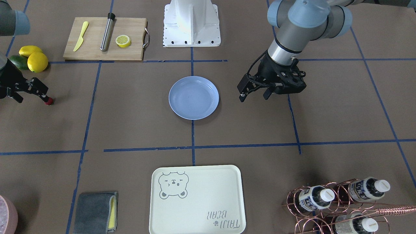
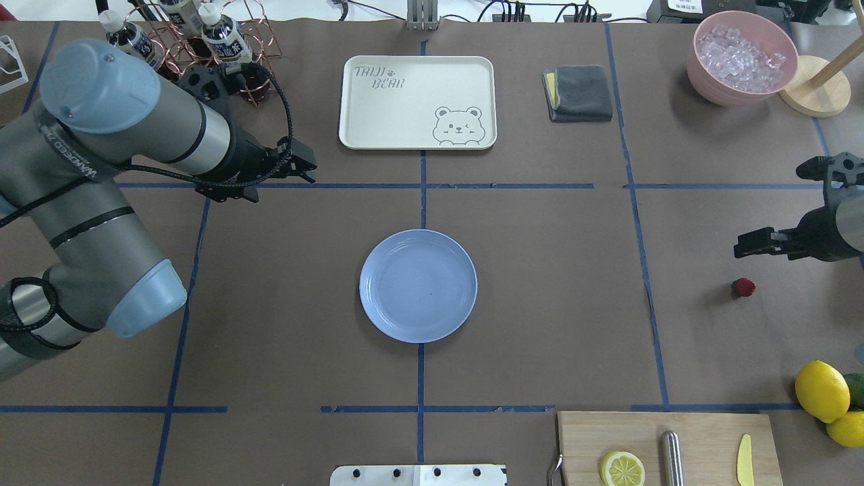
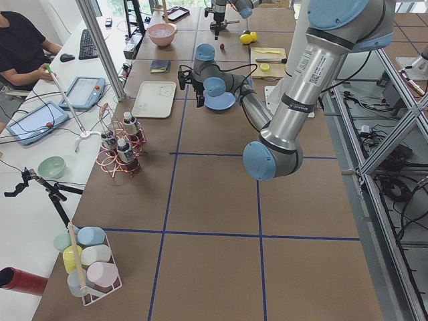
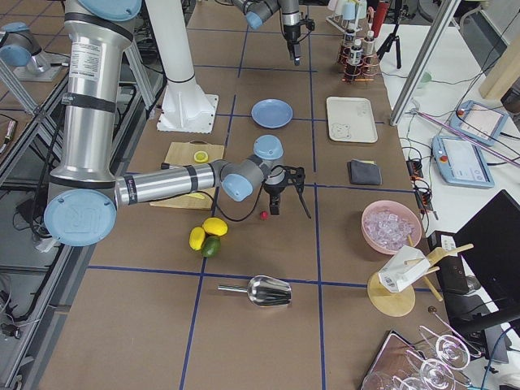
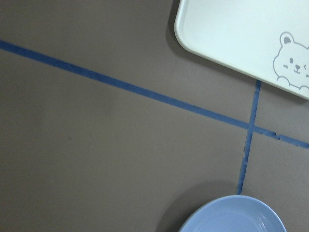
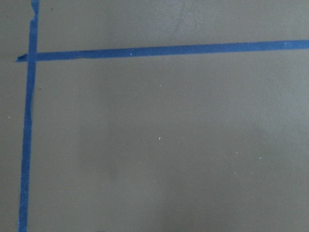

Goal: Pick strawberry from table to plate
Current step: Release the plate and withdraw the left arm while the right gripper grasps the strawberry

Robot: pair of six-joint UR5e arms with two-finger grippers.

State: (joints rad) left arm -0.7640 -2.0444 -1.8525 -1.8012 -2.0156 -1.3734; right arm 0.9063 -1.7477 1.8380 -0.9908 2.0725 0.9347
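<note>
The strawberry (image 2: 743, 287) is a tiny dark-red berry lying on the brown table (image 2: 540, 304) far to the right, also seen in the front view as the strawberry (image 1: 48, 101). My right gripper (image 1: 32, 98) hovers just beside it, open and holding nothing; one fingertip is close to the berry. The light-blue plate (image 2: 418, 285) sits bare at the table's middle, with the plate (image 5: 231, 218) rim in the left wrist view. My left gripper (image 1: 254, 97) hangs open above the table, left of the plate. The right wrist view shows only paper and blue tape.
A cutting board (image 2: 668, 445) with a lemon half (image 2: 622, 468), a metal rod and a yellow knife lies near the robot's right. Whole lemons (image 2: 821, 391) sit beside it. The cream bear tray (image 2: 417, 101), grey cloth (image 2: 578, 92), ice bowl (image 2: 741, 57) and bottle rack (image 2: 196, 40) line the far edge.
</note>
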